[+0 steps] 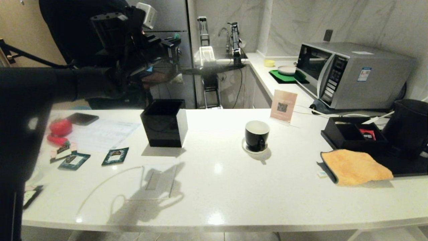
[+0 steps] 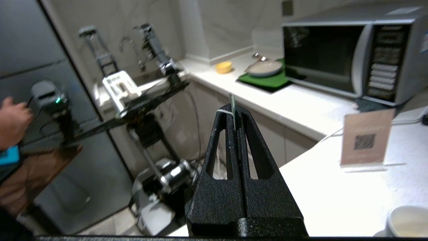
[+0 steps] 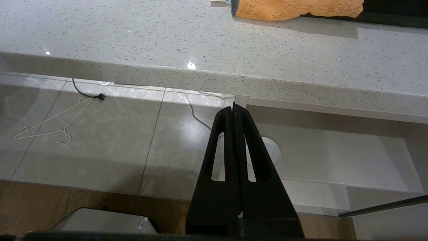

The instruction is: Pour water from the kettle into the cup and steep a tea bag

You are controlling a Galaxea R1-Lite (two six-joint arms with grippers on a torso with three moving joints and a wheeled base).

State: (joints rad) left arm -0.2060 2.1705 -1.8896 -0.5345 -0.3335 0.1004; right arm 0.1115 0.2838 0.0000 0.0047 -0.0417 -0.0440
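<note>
My left gripper [image 1: 176, 45] is raised above the counter's far left, beyond the black square box [image 1: 164, 122]. In the left wrist view it [image 2: 235, 110] is shut on the thin paper tag [image 2: 232, 102] and white string of a tea bag. A pale bag [image 1: 178, 79] hangs below it. The black cup [image 1: 256, 135] with its white inside stands on a saucer mid-counter, to the right of the gripper and lower; its rim [image 2: 408, 219] shows in the left wrist view. The black kettle [image 1: 409, 129] stands at the far right. My right gripper [image 3: 234, 107] is shut and empty just past the counter's front edge.
An orange cloth [image 1: 356, 167] and a black tray of packets [image 1: 351, 134] lie beside the kettle. A QR sign [image 1: 283, 105] and a microwave [image 1: 351, 73] stand behind the cup. Tea packets [image 1: 115, 156] and red items [image 1: 61, 127] lie at the left. A person's hand [image 2: 11, 122] is behind the counter.
</note>
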